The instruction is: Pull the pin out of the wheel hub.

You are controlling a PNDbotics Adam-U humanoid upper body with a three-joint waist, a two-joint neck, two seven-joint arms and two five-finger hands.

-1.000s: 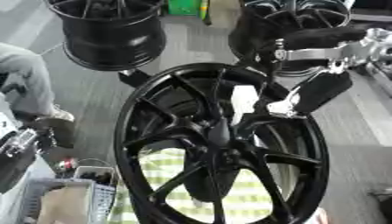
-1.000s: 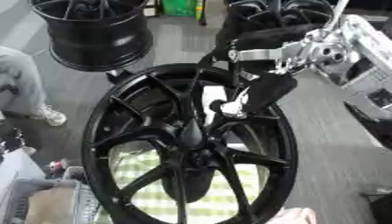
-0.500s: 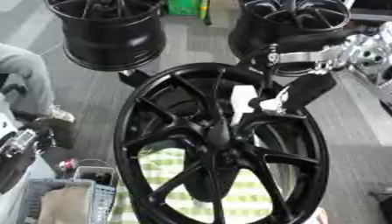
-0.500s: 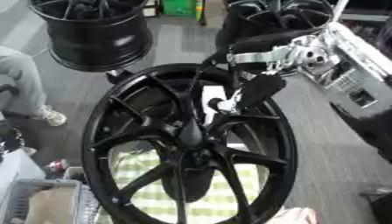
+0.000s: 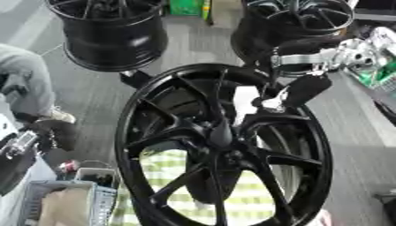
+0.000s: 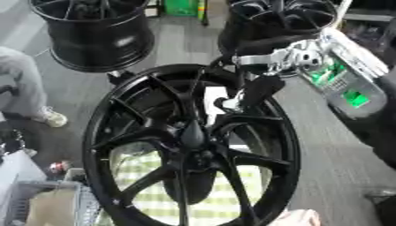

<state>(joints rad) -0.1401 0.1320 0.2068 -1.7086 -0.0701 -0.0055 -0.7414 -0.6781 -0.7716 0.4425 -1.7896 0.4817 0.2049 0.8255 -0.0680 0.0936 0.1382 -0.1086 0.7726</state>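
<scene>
**Right hand at upper rim of black hub**

Left eye view: we see a big glossy black wheel hub (image 5: 220,145), thin curved spokes, lying face up at centre. Our right hand (image 5: 298,90), black w/ silver wrist, reaches in from the far right to the upper right spokes; fingers point down, curl unclear, can't tell if it holds anything. Something small and pale sits at its fingertips; pin not made out. Left hand (image 5: 17,145) shows at the near left edge, state unclear.

Right eye view: two more black rims (image 6: 97,33) stand on the far floor. Green-checked cloth (image 6: 151,194) shows behind the lower spokes. Grey bin (image 6: 46,205) near left.
</scene>
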